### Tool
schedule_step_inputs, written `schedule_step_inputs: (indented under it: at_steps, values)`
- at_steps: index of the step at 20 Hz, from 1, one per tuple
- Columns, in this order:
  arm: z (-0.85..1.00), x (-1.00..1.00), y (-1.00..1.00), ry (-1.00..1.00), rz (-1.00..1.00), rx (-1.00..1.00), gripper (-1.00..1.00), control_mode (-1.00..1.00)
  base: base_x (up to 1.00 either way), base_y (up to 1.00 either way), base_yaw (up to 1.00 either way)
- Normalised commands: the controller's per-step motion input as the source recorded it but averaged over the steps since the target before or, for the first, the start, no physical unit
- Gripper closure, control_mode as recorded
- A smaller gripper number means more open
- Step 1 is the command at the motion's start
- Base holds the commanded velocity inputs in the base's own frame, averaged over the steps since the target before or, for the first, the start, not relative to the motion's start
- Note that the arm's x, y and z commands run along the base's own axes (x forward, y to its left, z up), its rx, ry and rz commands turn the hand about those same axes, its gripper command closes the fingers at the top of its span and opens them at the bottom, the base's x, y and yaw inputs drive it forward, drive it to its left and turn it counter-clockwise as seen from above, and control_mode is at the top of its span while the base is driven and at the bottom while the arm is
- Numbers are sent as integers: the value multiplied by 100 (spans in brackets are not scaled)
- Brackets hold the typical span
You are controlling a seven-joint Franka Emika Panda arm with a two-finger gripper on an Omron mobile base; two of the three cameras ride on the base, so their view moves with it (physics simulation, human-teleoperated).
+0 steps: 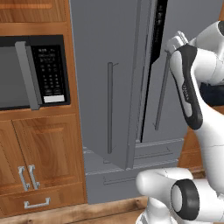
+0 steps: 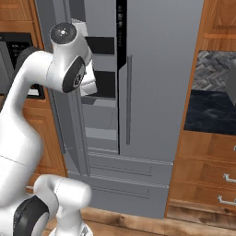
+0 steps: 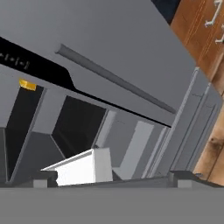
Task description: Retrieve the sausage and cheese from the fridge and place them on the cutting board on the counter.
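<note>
- Fridge (image 1: 113,87): left door swung partly open, right door shut. Dark shelves visible thru the gap in the right base view.
- Claw (image 3: 113,178): fingers spread wide, holding nothing; tips sit at the door opening, hand rolled over.
- Cheese (image 3: 27,85): small yellow-orange bit up on a shelf inside, well apart from the claw. Sausage: can't pick it out.
- Counter (image 2: 209,113) off to the right, past the fridge; board not spotted.
- Step, as I read it: reach in for the cheese.
- To do well: widen the door gap if tight, keep wrist clear of the white door bin (image 3: 78,168), level the hand, straddle the cheese before closing.
</note>
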Motion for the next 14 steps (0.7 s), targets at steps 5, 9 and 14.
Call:
schedule_step_inputs:
  at_steps: [5, 9, 14]
  values:
    - [0, 8, 0, -3, -6, 24, -100, -100, 0, 0, 0]
    - [0, 50, 0, 0, -2, 21, -100, -100, 0, 0, 0]
    - [-22, 43, 5, 0, 0, 14, -100, -100, 0, 0, 0]
